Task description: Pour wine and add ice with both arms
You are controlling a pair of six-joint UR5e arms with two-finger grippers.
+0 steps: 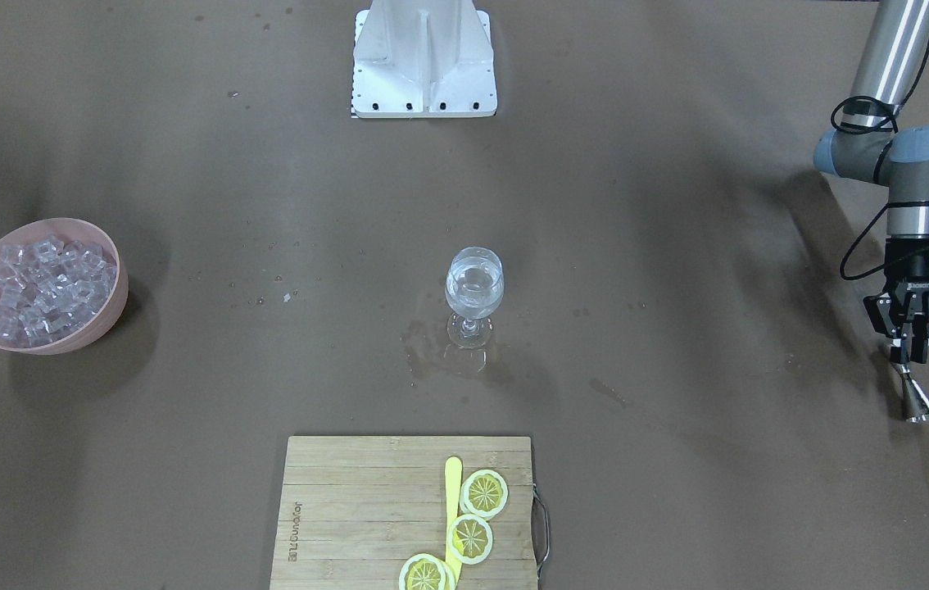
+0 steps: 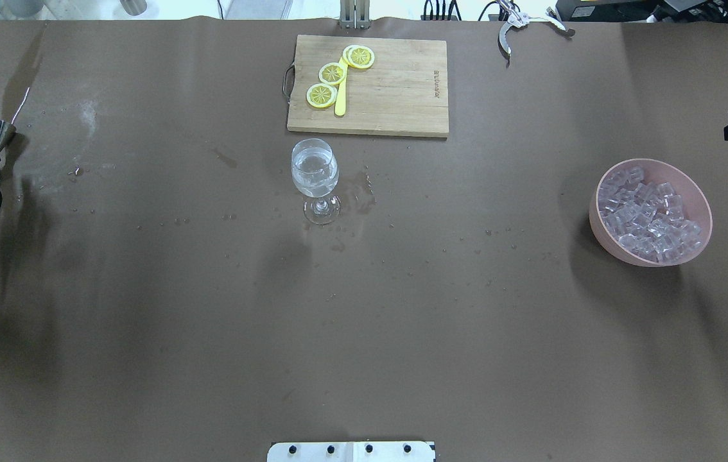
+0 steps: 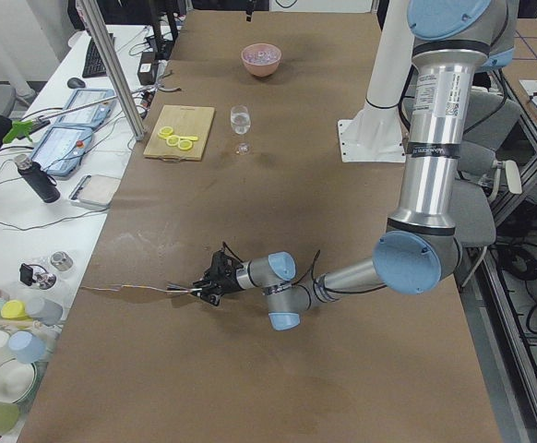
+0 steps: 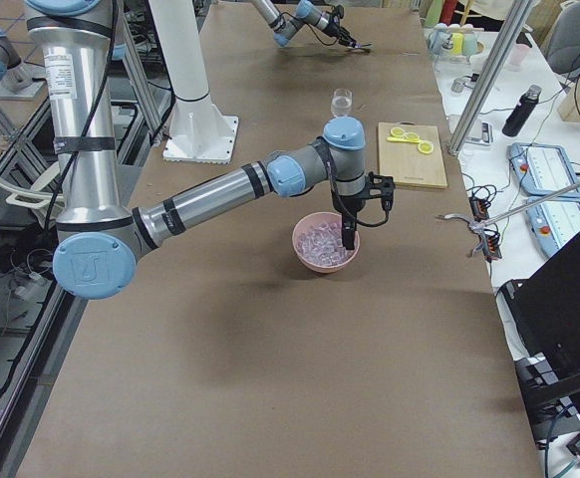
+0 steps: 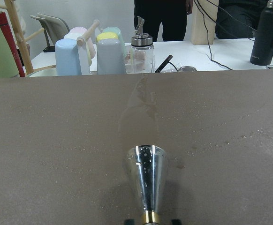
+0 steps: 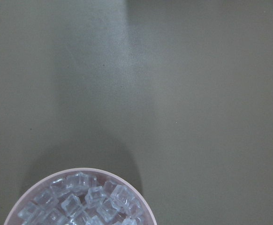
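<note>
A wine glass (image 1: 474, 293) stands mid-table with clear wine in its bowl; it also shows in the overhead view (image 2: 316, 178). A pink bowl (image 1: 115, 305) at the table's right end holds many clear ice cubes (image 1: 47, 287), also seen in the right wrist view (image 6: 87, 204). My left gripper (image 1: 911, 357) is shut on a metal jigger (image 1: 920, 399) low over the table's left end, far from the glass; the jigger shows at the bottom centre of the left wrist view (image 5: 146, 180). My right gripper (image 4: 348, 237) hangs above the ice bowl (image 4: 324, 261); it is open.
A wooden cutting board (image 1: 350, 508) with lemon slices (image 1: 483, 492) and a yellow knife lies in front of the glass. Water spots lie around the glass foot (image 2: 357, 192). The white base post (image 1: 423, 61) stands at the robot's edge. Cups and bottles (image 5: 103, 54) stand past the left end.
</note>
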